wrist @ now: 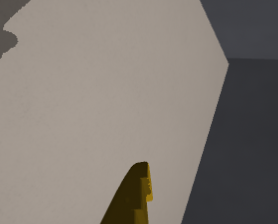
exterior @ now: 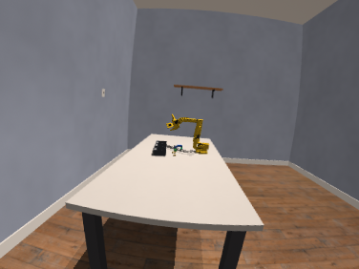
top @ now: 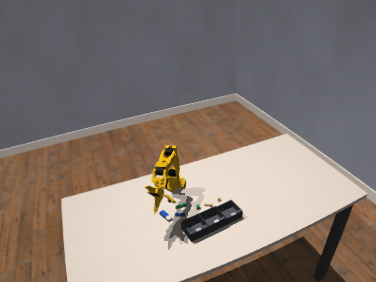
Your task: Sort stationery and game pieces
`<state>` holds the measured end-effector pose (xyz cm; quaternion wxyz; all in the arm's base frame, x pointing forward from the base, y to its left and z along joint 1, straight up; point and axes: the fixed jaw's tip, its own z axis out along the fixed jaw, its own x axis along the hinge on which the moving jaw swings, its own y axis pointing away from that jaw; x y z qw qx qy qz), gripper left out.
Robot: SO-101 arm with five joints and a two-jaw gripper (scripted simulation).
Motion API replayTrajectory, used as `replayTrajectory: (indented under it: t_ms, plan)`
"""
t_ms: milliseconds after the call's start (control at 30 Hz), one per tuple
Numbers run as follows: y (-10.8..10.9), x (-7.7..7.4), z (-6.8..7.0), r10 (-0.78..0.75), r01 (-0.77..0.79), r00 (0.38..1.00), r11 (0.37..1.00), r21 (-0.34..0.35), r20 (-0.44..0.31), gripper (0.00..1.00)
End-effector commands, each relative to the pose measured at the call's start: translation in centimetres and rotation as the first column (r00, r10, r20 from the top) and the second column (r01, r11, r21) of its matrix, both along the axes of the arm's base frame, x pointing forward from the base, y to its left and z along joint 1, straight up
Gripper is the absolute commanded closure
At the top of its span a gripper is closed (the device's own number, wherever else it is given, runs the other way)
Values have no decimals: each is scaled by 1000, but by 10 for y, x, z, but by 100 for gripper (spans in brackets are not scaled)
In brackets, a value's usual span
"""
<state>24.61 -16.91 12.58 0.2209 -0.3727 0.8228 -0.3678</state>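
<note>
My yellow arm stands on the white table. Its gripper [top: 158, 200] is open and empty, raised above the table to the left of the small things; it also shows in the exterior view [exterior: 171, 123]. A black bin tray [top: 212, 220] with several compartments lies in front of the arm; the marks on it are too small to read. Between arm and tray lie several small things: a blue piece [top: 164, 214], a green piece [top: 181, 206] and tan pieces [top: 209, 204]. In the wrist view only one yellow finger [wrist: 136, 195] shows over bare table.
The table's front edge runs close in front of the tray in the top view. In the exterior view the tray [exterior: 158, 148] lies to the left of the arm base [exterior: 200, 147]. A wall shelf [exterior: 198, 89] hangs behind.
</note>
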Motion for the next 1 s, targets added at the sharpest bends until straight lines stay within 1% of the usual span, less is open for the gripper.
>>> replayTrajectory:
  t_ms: [0, 400, 467, 500, 967]
  plan:
    - [3, -2, 1, 8, -8, 1000, 1000, 0, -6, 0]
    - [16, -14, -7, 41, -39, 996, 999, 31, -81, 0]
    - [16, -14, -7, 41, -39, 996, 999, 31, -81, 0]
    - [15, -16, -18, 33, -26, 993, 998, 61, -115, 0]
    - [25, -31, -22, 55, -39, 982, 995, 90, -183, 0]
